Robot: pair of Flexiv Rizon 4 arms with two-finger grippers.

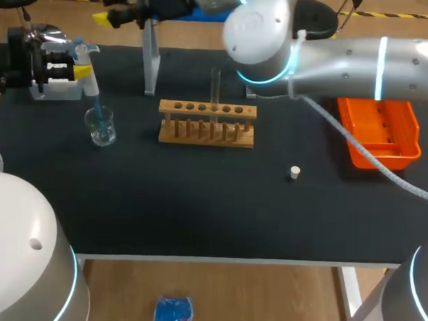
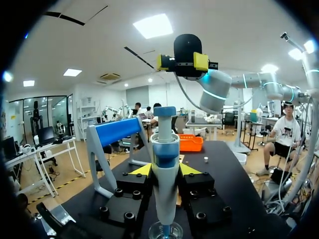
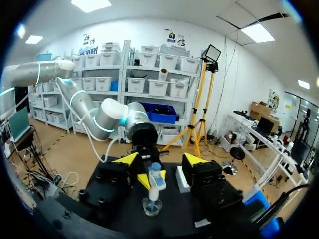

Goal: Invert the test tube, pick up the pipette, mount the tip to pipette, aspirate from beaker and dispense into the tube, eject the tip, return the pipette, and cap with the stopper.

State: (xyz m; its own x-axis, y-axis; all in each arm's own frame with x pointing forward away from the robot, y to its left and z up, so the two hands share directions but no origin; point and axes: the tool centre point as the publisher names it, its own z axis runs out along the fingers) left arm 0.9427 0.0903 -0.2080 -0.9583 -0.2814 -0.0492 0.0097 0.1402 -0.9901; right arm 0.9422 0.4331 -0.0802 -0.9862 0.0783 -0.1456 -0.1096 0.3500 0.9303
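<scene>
My left gripper (image 1: 79, 71) is shut on the white and blue pipette (image 2: 164, 164), held upright at the table's left. The pipette's tip dips into the glass beaker (image 1: 100, 126), which also shows under the gripper (image 2: 165, 170) as beaker (image 2: 164, 231). My right gripper (image 1: 105, 6) hangs open above the far left of the table, clear of the pipette's top. In its own view, my right gripper (image 3: 160, 160) looks down on the pipette (image 3: 155, 178) and beaker (image 3: 152, 205). A clear test tube (image 1: 215, 89) stands upright in the wooden rack (image 1: 207, 122). The white stopper (image 1: 294, 172) lies on the mat.
The pipette stand (image 1: 151, 58) rises behind the rack at the table's far side, its blue top (image 2: 114, 132) beside my right gripper. An orange tray (image 1: 378, 132) sits at the right. My right arm (image 1: 346, 60) spans the table's far side.
</scene>
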